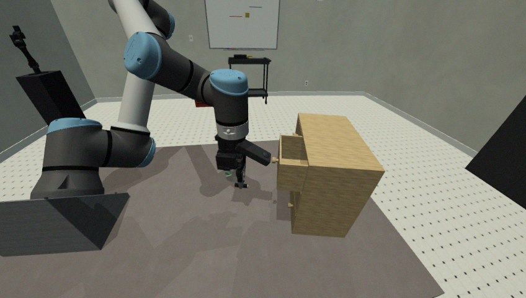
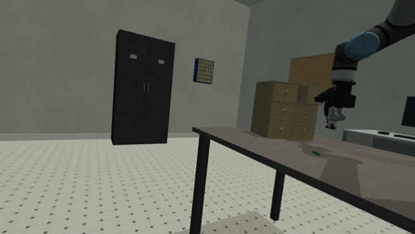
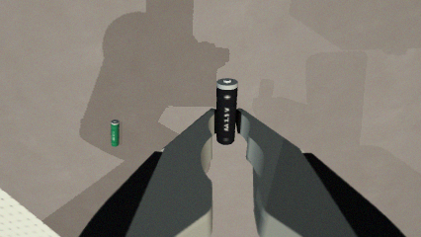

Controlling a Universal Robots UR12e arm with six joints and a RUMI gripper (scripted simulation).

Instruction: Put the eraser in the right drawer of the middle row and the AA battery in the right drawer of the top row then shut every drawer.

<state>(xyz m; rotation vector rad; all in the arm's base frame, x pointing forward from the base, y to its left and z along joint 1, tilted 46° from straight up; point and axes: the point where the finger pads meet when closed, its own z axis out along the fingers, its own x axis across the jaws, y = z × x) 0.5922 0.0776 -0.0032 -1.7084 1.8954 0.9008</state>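
Observation:
My gripper [image 1: 241, 185] [image 2: 331, 126] [image 3: 225, 111] is shut on the black AA battery [image 3: 226, 111], gripping it across its middle. It is above the table, in front of the chest and lower than the open drawer. The wooden chest [image 1: 339, 141] [image 2: 262, 108] stands upright. Its top right drawer [image 1: 290, 176] [image 2: 310, 94] is pulled partly out, and no item shows in the visible part of its inside. The middle right drawer [image 2: 306, 114] and the other drawers look shut. The eraser is not visible in any view.
A smaller green battery [image 1: 227, 173] [image 2: 316, 153] [image 3: 115, 133] lies on the table [image 1: 184, 269] [image 2: 402, 180] in front of the chest. The open drawer's knob [image 1: 274, 159] sticks out toward the gripper's side. The arm's base stands at the opposite end of the table.

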